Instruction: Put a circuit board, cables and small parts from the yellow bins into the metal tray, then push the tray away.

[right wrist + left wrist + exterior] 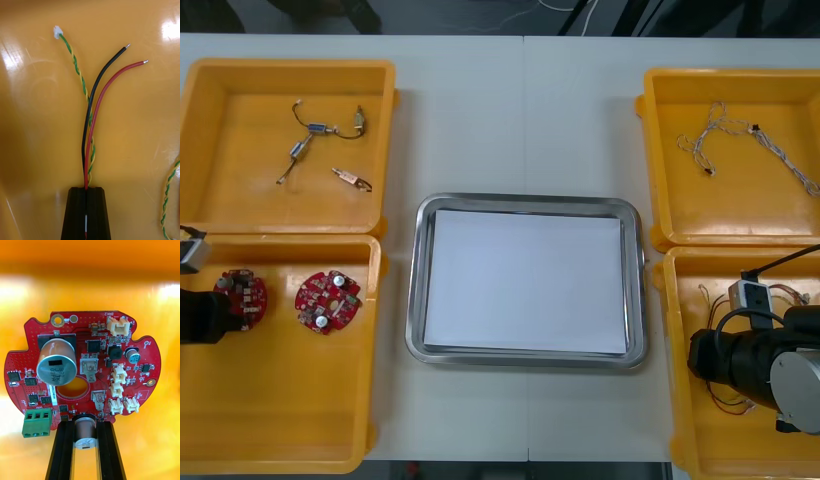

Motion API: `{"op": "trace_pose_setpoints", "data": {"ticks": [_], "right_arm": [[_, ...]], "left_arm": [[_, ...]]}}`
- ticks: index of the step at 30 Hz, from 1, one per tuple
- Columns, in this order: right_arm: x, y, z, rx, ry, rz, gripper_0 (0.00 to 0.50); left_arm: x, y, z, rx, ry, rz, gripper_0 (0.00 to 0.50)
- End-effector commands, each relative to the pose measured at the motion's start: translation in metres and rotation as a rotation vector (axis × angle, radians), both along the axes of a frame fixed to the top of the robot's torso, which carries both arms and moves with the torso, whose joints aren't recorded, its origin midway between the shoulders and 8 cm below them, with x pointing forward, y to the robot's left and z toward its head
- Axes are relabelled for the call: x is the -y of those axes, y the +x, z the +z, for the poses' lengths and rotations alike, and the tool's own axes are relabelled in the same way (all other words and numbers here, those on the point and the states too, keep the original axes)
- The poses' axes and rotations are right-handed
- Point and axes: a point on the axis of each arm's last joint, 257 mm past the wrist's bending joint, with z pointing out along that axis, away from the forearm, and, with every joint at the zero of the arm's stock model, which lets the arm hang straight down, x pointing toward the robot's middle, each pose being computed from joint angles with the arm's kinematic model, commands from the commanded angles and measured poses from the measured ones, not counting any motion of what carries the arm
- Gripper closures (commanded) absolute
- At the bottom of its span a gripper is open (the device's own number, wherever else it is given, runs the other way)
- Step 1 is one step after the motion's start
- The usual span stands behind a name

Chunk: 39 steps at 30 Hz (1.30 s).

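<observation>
At near-left bin (280,400), left gripper (85,423) is clamping board (93,352).
Fingers (63,450) are pinching its capacitor (84,433); right gripper (86,189), at near-right bin (740,455), is squeezing red and black cables (87,168).

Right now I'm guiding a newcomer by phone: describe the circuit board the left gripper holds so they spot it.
Find the near yellow bin on the robot's left, holding two round red boards. It is the outer circuit board, farther from the metal tray: the left gripper pinches its silver capacitor, while the inner circuit board lies free.
</observation>
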Motion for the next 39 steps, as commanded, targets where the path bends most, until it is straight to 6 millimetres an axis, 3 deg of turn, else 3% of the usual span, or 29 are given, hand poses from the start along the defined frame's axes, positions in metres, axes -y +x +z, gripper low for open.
{"op": "trace_pose_setpoints", "data": {"ticks": [1, 6, 21, 39], "right_arm": [[0.011, -0.012, 0.005, -0.01, 0.007, -0.044, 0.5], [0.029, -0.022, 0.03, -0.036, -0.031, -0.052, 0.5], [0.041, -0.038, 0.103, -0.049, -0.022, -0.041, 0.5], [0.069, -0.044, 0.163, -0.006, -0.098, 0.057, 0.5]], "left_arm": [[-0.007, 0.012, 0.038, 0.055, 0.071, -0.095, 0.5], [0.006, -0.002, 0.038, 0.045, 0.055, -0.115, 0.5], [0.024, -0.05, 0.017, -0.001, 0.069, -0.152, 0.5], [0.035, -0.068, -0.02, -0.01, 0.088, -0.186, 0.5]]}}
